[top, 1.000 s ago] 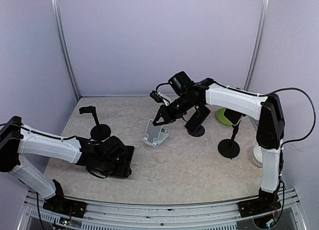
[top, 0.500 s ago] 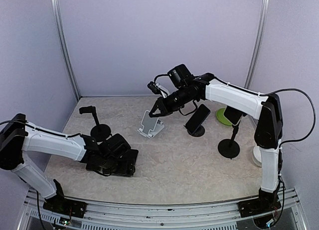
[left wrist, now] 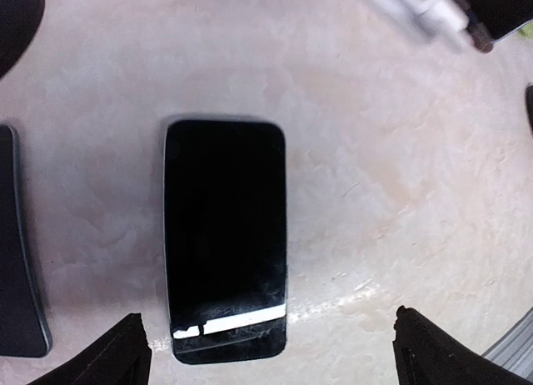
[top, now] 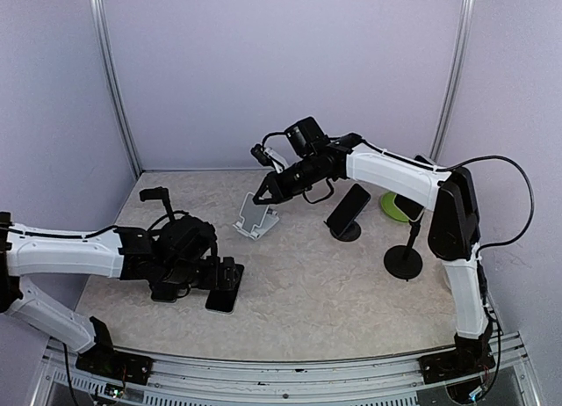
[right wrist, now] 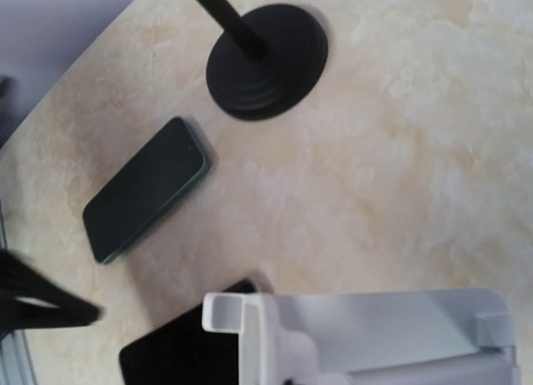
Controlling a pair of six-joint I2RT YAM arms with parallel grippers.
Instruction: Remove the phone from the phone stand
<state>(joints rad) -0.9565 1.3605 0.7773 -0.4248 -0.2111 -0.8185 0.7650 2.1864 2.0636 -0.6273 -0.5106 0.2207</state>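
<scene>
A black phone (top: 223,294) lies flat on the table, screen up; in the left wrist view (left wrist: 225,239) it sits just ahead of my fingers. My left gripper (top: 213,272) is open and empty above its near end, with both fingertips (left wrist: 125,356) wide apart. My right gripper (top: 265,195) is shut on the top of the white phone stand (top: 253,218), which holds no phone. The stand fills the bottom of the right wrist view (right wrist: 375,335); my right fingers are hidden there.
A second phone with a green edge (right wrist: 146,189) lies flat near a black round-based stand (top: 173,234). Another phone leans on a black stand (top: 349,209), and a tall stand (top: 405,260) is at the right. A green disc (top: 391,202) lies at the back right.
My left gripper let go of the black phone, which now lies on the table, and moved up. My right gripper carried the white stand left and toward the back.
</scene>
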